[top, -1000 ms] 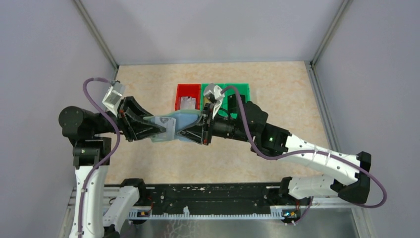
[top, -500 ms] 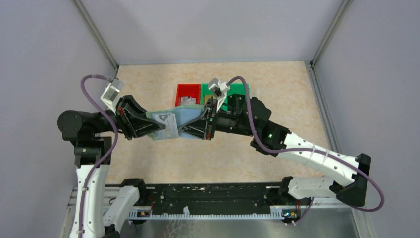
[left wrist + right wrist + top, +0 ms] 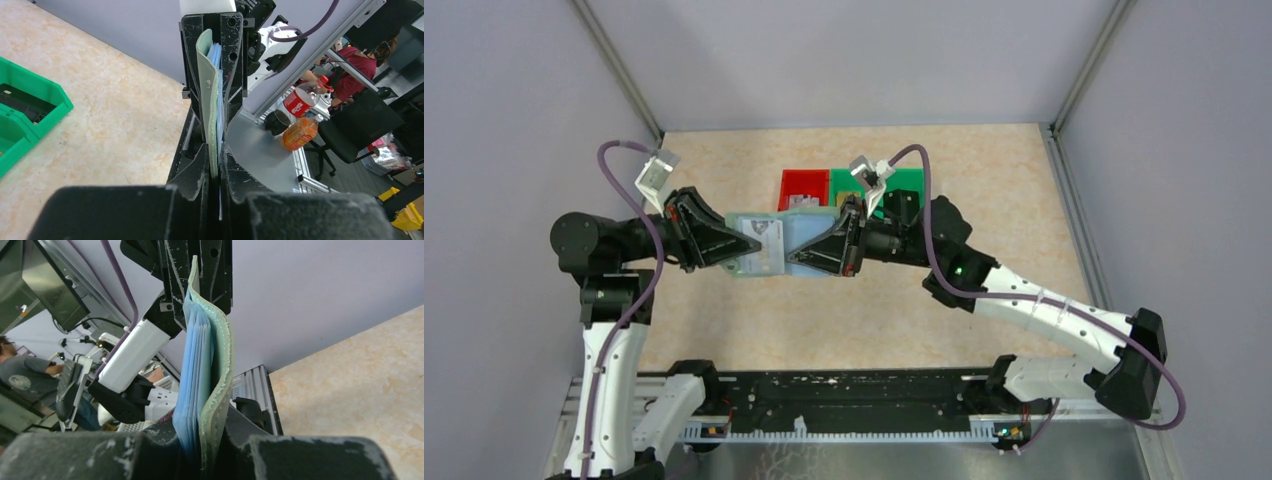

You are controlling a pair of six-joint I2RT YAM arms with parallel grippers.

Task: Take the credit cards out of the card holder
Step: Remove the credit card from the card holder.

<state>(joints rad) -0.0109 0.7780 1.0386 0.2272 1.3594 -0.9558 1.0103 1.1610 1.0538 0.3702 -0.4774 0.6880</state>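
Note:
The card holder [image 3: 796, 238] is open and held in the air between both grippers, its pale blue-grey inside facing up. A pale printed credit card [image 3: 761, 240] lies in its left half; no dark one shows. My left gripper [image 3: 732, 243] is shut on the holder's left edge, my right gripper [image 3: 812, 252] on its right edge. In the left wrist view the holder [image 3: 212, 100] stands edge-on between the left gripper [image 3: 215, 172]'s fingers. In the right wrist view the right gripper [image 3: 205, 450] clamps the blue pockets and green cover [image 3: 212, 370].
A red bin [image 3: 804, 187] and a green bin [image 3: 902, 185] sit on the table behind the holder, each with something inside. The green bin also shows in the left wrist view [image 3: 25, 107]. Grey walls enclose the table on three sides.
Both grippers have moved a little toward the far side with the holder. The holder has gone from slanting, higher at its right end, to about level between them.

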